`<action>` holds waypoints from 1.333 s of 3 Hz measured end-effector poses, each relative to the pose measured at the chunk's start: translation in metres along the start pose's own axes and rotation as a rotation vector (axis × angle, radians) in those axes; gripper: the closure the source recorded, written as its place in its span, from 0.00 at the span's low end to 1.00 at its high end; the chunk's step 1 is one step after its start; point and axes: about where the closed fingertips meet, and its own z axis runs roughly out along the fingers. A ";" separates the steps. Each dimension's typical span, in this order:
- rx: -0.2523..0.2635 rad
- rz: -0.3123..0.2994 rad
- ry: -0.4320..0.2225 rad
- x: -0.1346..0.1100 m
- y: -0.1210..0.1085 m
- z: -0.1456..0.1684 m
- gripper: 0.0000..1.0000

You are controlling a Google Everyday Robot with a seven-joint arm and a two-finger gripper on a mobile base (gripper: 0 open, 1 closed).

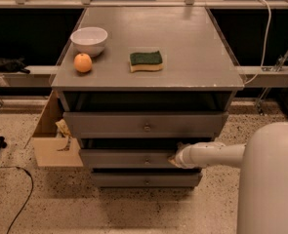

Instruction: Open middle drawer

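A grey wooden desk (pixel 192 57) with three drawers stacked in its front stands in the middle of the room. On its top, toward the left, sits a round white bowl (pixel 89 39). A small orange fruit (pixel 83 62) lies just in front of the bowl. A rectangular sponge with a green top and yellow underside (pixel 146 61) lies flat near the middle of the top, apart from both.

The middle drawer (pixel 124 158), a shallow grey front with one small round metal knob (pixel 147 161) at its centre, sits between the taller grey top drawer (pixel 109 124) and the narrow grey bottom drawer (pixel 133 180). A dark gap shows above its upper edge. The top drawer's front juts out a little under the desk's edge.

The robot's rounded white body (pixel 270 179) fills the lower right corner. Its pale tubular arm (pixel 216 154) reaches leftward at the height of the middle drawer. The end effector (pixel 175 158) is at the right part of the middle drawer's front, to the right of the knob and close against the upper edge of the front. From where I stand I cannot tell whether it is spread or closed, nor whether it grips anything.

An open brown cardboard box (pixel 51 140) sits on the speckled floor (pixel 133 213) against the desk's left side. A thin black cable (pixel 16 211) curls across the floor at the lower left. A white cable (pixel 266 28) hangs along the right of the desk.
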 end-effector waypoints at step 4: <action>-0.030 -0.031 -0.005 0.002 0.008 -0.019 1.00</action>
